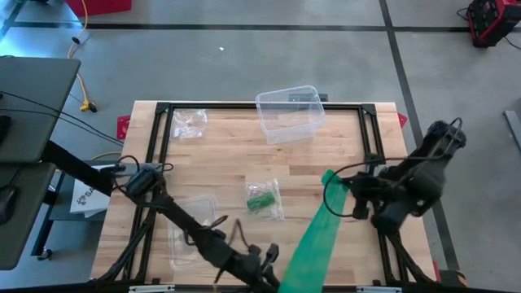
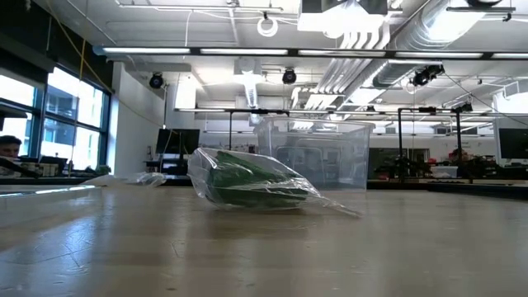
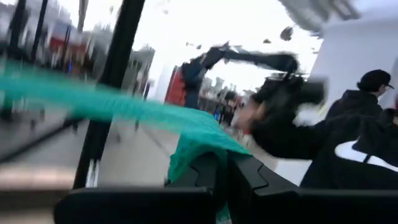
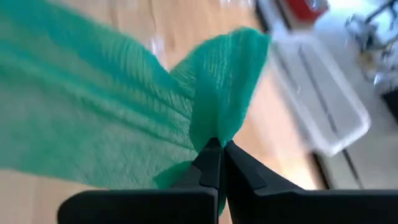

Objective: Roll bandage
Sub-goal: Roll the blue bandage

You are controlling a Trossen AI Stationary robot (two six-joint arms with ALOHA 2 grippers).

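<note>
Wooden tabletop (image 1: 228, 163) with a black frame along its edges fills the middle of the high view, and grey floor lies around it. Both dark arms reach over the near part of it, the left from the left side and the right from the right side.

Between them a long green bandage (image 1: 313, 240) is stretched in the air, running from the right arm down toward the near edge. The left end effector (image 1: 273, 259) is at the near edge of the tabletop and is closed on the lower end of the bandage; in the left wrist view the green cloth comes out between its closed fingers (image 3: 205, 177). The right end effector (image 1: 342, 194) is over the right side and is pinched on the upper end, with the cloth bunched above its fingertips (image 4: 211, 163).

A clear plastic container (image 1: 290, 113) stands at the far edge. A small clear bag with a green roll (image 1: 262, 199) lies near the middle. An empty clear bag (image 1: 188, 122) lies at the far left corner.
</note>
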